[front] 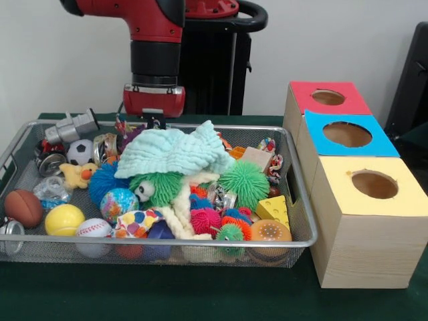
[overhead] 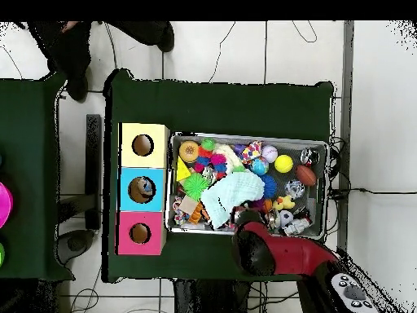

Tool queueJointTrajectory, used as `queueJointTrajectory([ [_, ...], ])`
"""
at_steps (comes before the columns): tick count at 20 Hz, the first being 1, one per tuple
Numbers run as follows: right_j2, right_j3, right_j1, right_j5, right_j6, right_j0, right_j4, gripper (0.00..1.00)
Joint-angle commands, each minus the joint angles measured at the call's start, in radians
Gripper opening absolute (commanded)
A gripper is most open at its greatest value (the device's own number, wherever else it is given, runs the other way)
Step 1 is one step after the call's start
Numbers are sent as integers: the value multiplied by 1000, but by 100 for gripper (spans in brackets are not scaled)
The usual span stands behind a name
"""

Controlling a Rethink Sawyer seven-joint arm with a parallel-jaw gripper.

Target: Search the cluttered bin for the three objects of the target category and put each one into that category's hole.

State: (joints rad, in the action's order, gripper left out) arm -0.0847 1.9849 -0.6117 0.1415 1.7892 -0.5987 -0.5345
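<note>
Target category isn't given and nothing here reveals it, so the three wanted objects can't be singled out. All candidates sit in the wire bin (front: 302,221) on the green desk (front: 200,294): yellow ball (front: 64,219), baseball (front: 94,229), brown football-type ball (front: 23,207), soccer ball (front: 80,152), green spiky ball (front: 245,182), pink spiky ball (front: 205,220), cheese wedge (front: 273,209), burger toy (front: 270,232), rubber duck (front: 78,174), wooden block (front: 257,158). A pale green cloth (front: 175,152) is heaped over the middle of the pile and hides whatever is under it.

Step, as a judgement: search phase. The hand (front: 155,122) hangs low over the bin's back rim, right by the cloth; its tips are barely visible, so I cannot tell whether they are apart or together, or whether they hold the cloth. In the overhead view the arm (overhead: 273,254) covers it.

Next move likely calls for shifting or lifting the cloth to expose buried items, then a clean pick from tight clutter without dragging neighbours.

Three box holes wait beside the bin: red-topped box (front: 341,103), blue-topped box (front: 374,147), yellow-topped box (front: 401,200). All three openings look unblocked.

Writing: no readable brand, label or text on boxes, bin or toys.
</note>
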Motion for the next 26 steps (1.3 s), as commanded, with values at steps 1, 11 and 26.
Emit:
queueJointTrajectory([
  [1, -17, 57, 56, 48, 188, -25, 25, 0],
  [11, -46, 48, 62, 46, 161, -59, 9, 100],
  [26, -84, 32, -57, -62, 94, -113, -13, 100],
])
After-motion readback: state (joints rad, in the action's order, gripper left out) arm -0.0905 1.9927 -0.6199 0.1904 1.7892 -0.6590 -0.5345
